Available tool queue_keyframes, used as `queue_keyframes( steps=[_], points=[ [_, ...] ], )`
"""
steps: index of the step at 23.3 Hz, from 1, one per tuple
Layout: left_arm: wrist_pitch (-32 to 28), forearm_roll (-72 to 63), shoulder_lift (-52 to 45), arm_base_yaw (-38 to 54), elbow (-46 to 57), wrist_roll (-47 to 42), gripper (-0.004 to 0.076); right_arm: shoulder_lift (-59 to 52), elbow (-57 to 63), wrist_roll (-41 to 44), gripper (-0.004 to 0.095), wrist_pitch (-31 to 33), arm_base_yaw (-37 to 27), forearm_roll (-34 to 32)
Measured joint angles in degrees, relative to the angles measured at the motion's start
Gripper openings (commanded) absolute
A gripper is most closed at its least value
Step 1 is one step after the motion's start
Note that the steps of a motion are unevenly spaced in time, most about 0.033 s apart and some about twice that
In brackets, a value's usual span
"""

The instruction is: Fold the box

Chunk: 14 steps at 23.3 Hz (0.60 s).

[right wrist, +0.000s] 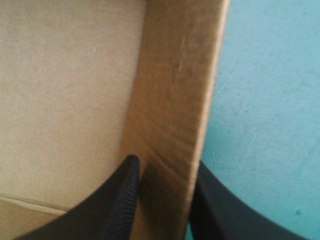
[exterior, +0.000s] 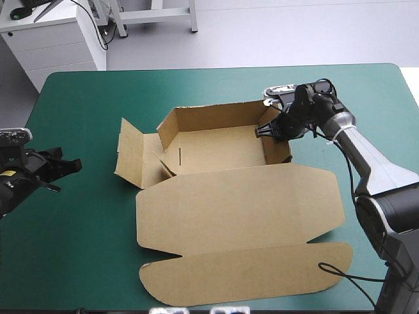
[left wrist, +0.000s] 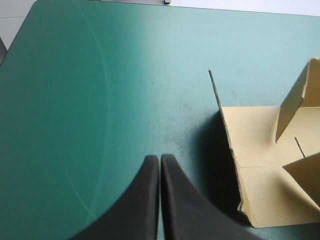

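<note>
Brown box (exterior: 222, 196) half-formed at frame centre on teal-green table (exterior: 78, 98), right hand (exterior: 267, 131) partly open around its right wall, left hand (exterior: 71, 166) clenched empty at left edge

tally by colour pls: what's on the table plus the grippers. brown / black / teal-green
Brown: 1, the box, partly folded, lid flat.
Black: 2, the left gripper, shut over bare cover, and the right gripper, partly open around the box's right wall.
Teal-green: 1, the table cover.
Total: 4
</note>
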Motion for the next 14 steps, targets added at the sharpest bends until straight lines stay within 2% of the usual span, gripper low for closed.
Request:
queue_keyframes(
  steps=[1, 2, 5, 10, 14],
  points=[
    [0.00, 0.00, 0.00, 0.00, 0.00, 0.00, -0.0008, 0.12, -0.29, 0.00, 0.0703, 0.46, 0.00, 0.07],
    [0.04, 0.00, 0.00, 0.00, 0.00, 0.00, -0.0008, 0.12, -1.14, 0.00, 0.0722, 0.88, 0.00, 0.01],
    [0.04, 0.00, 0.00, 0.00, 0.00, 0.00, -0.0008, 0.12, -3.96, 0.27, 0.0728, 2.27, 0.00, 0.01],
    [-0.03, 0.00, 0.00, 0.00, 0.00, 0.00, -0.0008, 0.07, -6.81, 1.92, 0.0729, 10.19, 0.00, -1.79],
    [-0.10, 0.00, 0.00, 0.00, 0.00, 0.00, -0.0008, 0.07, -5.70, 2.30, 0.0728, 10.77, 0.00, -0.95]
  ],
)
